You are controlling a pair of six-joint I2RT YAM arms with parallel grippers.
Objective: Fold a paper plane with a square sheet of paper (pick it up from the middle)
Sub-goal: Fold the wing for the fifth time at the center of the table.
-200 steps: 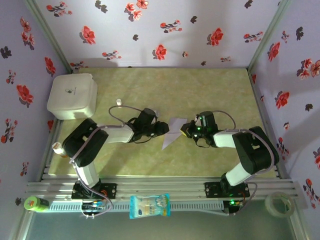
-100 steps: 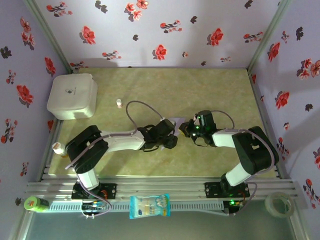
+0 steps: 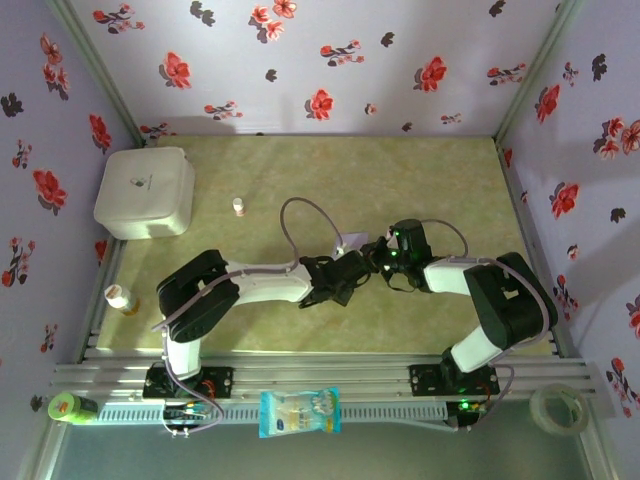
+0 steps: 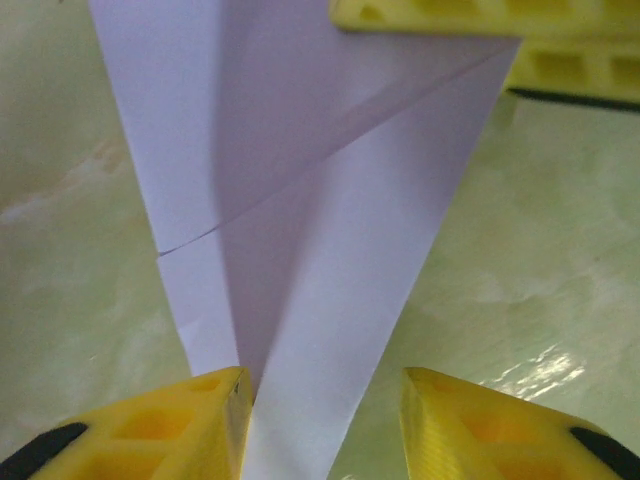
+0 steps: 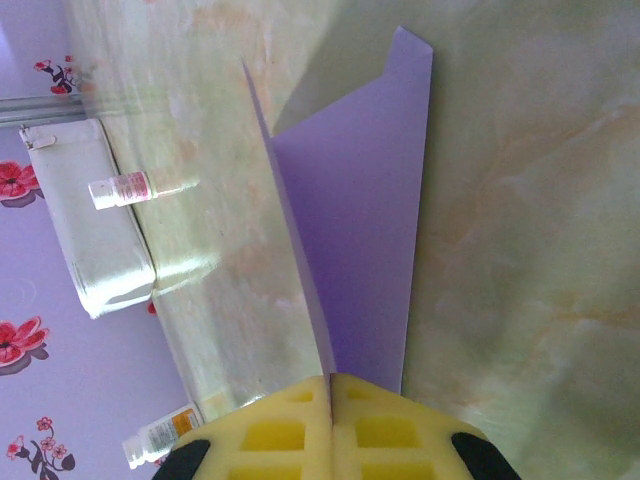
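Pinching one end of the part-folded lilac paper (image 5: 360,250), right gripper (image 5: 330,395) clamped tight, left gripper (image 4: 322,390) parted astride the narrow end, paper central on the table (image 3: 440,180), one flap raised.

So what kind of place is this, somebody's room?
Probably a robot practice booth, not a room: two robot arms bolted to a metal rail, one small green table, flowered walls boxing it in.

Left tool (image 4: 322,392) jaws apart; right tool (image 5: 330,385) clamped.
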